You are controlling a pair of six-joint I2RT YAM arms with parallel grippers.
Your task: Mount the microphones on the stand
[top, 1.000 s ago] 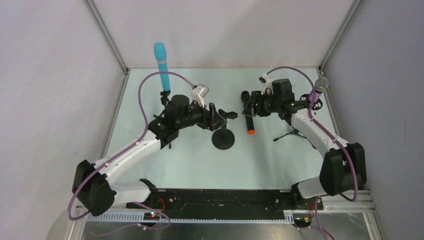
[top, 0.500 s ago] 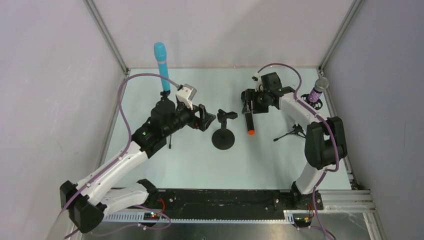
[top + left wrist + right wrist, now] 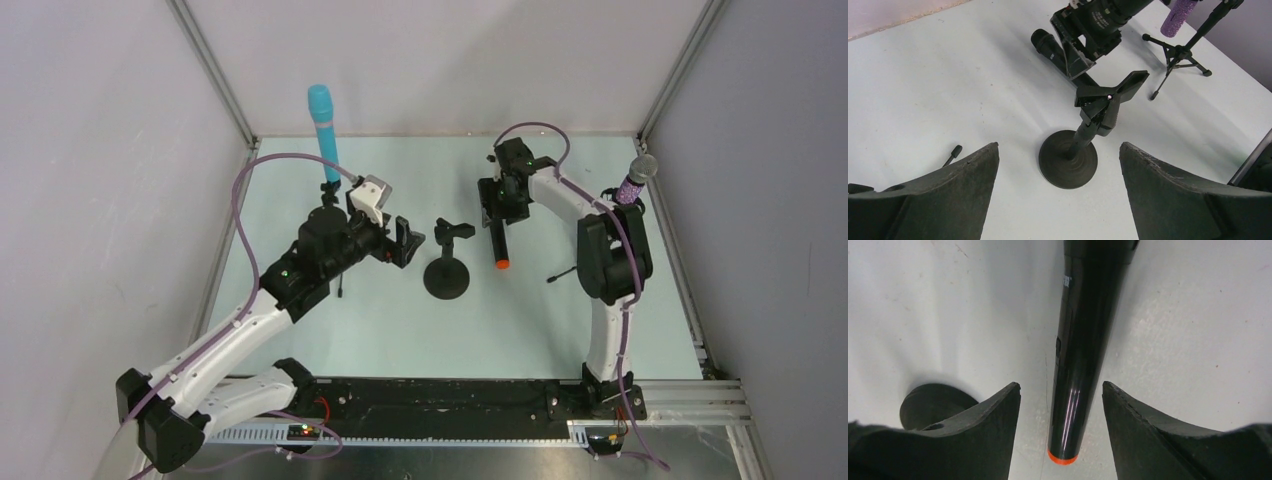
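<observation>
Pale table [image 3: 540, 320] from above: black mic [image 3: 497, 240] lies flat just beside the round-based stand [image 3: 446, 278]; cyan mic [image 3: 322, 120] and purple mic [image 3: 633, 181] are upright. Left wrist: left gripper [image 3: 1058, 150] gapes wide, empty, facing the stand. Right wrist: right gripper [image 3: 1062, 386] straddles the black mic, jaws apart.

black microphone [image 3: 497, 240] lies beside the round-base stand [image 3: 447, 276]; cyan microphone [image 3: 323, 125] upright at left, purple microphone [image 3: 635, 181] at right.
</observation>
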